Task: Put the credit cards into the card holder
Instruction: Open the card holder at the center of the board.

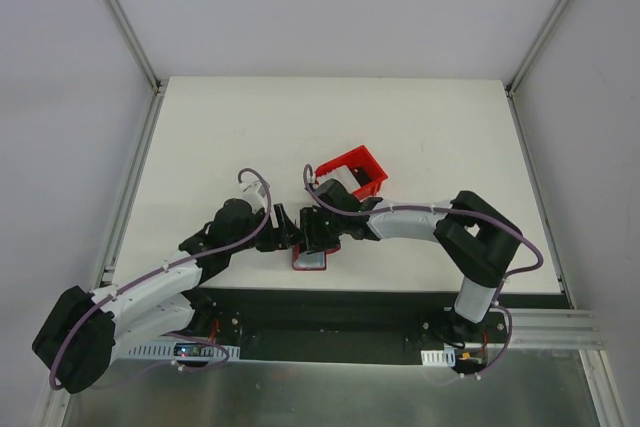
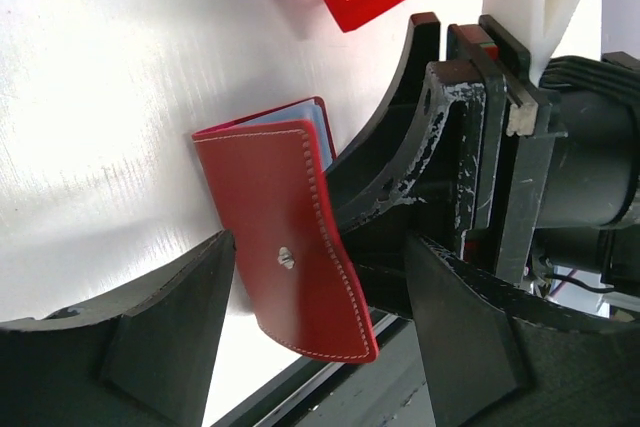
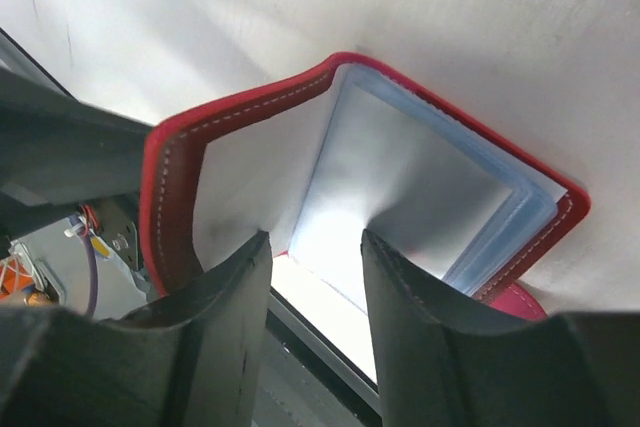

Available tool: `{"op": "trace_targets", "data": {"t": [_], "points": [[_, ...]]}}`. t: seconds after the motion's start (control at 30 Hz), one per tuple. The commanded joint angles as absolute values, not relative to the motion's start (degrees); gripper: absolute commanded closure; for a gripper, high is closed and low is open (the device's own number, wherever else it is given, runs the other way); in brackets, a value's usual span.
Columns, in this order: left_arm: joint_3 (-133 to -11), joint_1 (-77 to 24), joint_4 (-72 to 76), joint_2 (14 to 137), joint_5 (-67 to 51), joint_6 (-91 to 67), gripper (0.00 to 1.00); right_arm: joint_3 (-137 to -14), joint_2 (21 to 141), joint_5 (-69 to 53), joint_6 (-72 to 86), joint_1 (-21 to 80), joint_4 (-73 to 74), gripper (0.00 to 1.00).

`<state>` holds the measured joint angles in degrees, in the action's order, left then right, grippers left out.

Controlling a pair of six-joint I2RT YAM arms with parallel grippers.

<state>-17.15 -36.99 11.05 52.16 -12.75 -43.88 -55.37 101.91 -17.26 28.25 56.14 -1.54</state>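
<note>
Red wallet (image 2: 285, 247) lies half open at the near edge of the white counter (image 1: 250, 127). We see the left jaws spread wide either side of it, and the right jaws parted, released, at its pale inner sleeves.

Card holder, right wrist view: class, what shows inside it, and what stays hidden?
The card holder is partly open, showing layered pale blue-grey pockets. No card shows plainly in them. The right gripper covers the lower inside, so cards there cannot be ruled out.
</note>
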Motion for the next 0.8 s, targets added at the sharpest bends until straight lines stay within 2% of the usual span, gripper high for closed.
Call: {"op": "trace_targets", "data": {"t": [0.0, 0.13, 0.3, 0.5, 0.67, 0.77], "points": [[-19.2, -36.6, 8.2, 52.9, -12.0, -41.7, 0.36, -55.8, 102.0, -17.1, 29.2, 56.4, -3.6, 0.53], [-19.6, -36.6, 5.5, 52.1, -11.3, -40.8, 0.44, -55.5, 102.0, -16.5, 29.4, 56.4, -3.3, 0.45], [-19.8, -36.6, 2.3, 52.0, -10.5, -39.6, 0.62, -55.5, 102.7, -17.1, 29.7, 56.3, -3.3, 0.44], [-19.8, -36.6, -1.6, 51.5, -8.8, -39.3, 0.73, -55.4, 102.9, -16.9, 30.0, 56.3, -3.3, 0.43], [-20.6, -36.6, -5.4, 49.5, -7.0, -38.4, 0.77, -55.2, 102.9, -16.7, 30.0, 56.0, -2.7, 0.43], [-20.8, -36.6, -6.8, 48.7, -6.5, -38.2, 0.86, -54.8, 102.4, -16.2, 29.7, 55.9, -2.5, 0.43]]}}
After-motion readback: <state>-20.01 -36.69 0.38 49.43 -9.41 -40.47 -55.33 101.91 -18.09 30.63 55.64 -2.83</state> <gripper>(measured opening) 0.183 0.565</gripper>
